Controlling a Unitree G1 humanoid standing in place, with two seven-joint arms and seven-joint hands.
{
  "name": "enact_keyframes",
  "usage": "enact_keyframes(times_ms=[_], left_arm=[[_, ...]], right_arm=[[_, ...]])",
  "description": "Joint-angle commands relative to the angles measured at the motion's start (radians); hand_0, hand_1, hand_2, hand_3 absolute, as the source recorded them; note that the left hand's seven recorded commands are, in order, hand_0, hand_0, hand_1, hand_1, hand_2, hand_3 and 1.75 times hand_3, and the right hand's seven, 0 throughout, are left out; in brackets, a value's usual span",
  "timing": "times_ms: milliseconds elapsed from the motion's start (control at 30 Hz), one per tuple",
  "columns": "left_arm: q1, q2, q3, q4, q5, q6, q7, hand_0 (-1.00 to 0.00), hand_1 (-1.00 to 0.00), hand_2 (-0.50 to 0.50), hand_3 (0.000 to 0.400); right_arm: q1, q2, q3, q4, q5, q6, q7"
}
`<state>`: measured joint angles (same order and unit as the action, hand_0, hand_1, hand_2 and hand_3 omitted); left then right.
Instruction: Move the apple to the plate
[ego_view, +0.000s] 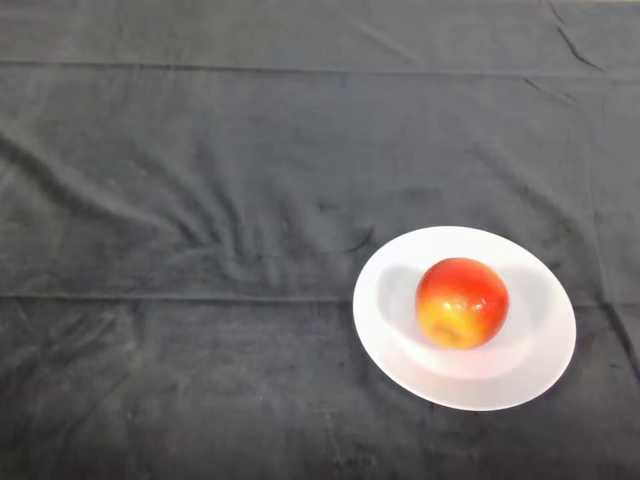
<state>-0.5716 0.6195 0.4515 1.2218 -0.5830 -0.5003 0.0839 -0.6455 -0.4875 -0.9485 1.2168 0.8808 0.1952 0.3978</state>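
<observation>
A red and yellow apple (461, 302) sits in the middle of a white round plate (392, 325). The plate lies on the dark cloth at the lower right of the head view.
The dark cloth (200, 250) covers the whole table and has creases and folds, most of them left of the plate.
</observation>
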Motion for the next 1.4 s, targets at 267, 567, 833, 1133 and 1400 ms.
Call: enact_keyframes(times_ms=[267, 567, 833, 1133, 1400], left_arm=[[0.018, 0.035, 0.031, 0.001, 0.005, 0.014, -0.003, 0.00, 0.00, 0.00, 0.000], [0.014, 0.029, 0.042, -0.008, 0.020, 0.020, -0.007, 0.00, 0.00, 0.00, 0.000], [0.012, 0.027, 0.050, -0.013, 0.033, 0.024, -0.010, 0.00, 0.00, 0.00, 0.000], [0.009, 0.023, 0.058, -0.018, 0.048, 0.029, -0.012, 0.00, 0.00, 0.00, 0.000], [0.007, 0.020, 0.065, -0.020, 0.060, 0.033, -0.015, 0.00, 0.00, 0.00, 0.000]], right_arm=[[-0.015, -0.019, -0.0040, 0.000, 0.0184, -0.008, 0.0020], [-0.015, -0.019, -0.0040, 0.000, 0.0183, -0.009, 0.0021], [-0.015, -0.019, -0.0039, 0.000, 0.0182, -0.009, 0.0021], [-0.015, -0.019, -0.0039, -0.001, 0.0181, -0.009, 0.0020], [-0.015, -0.019, -0.0039, -0.001, 0.0181, -0.009, 0.0019]])
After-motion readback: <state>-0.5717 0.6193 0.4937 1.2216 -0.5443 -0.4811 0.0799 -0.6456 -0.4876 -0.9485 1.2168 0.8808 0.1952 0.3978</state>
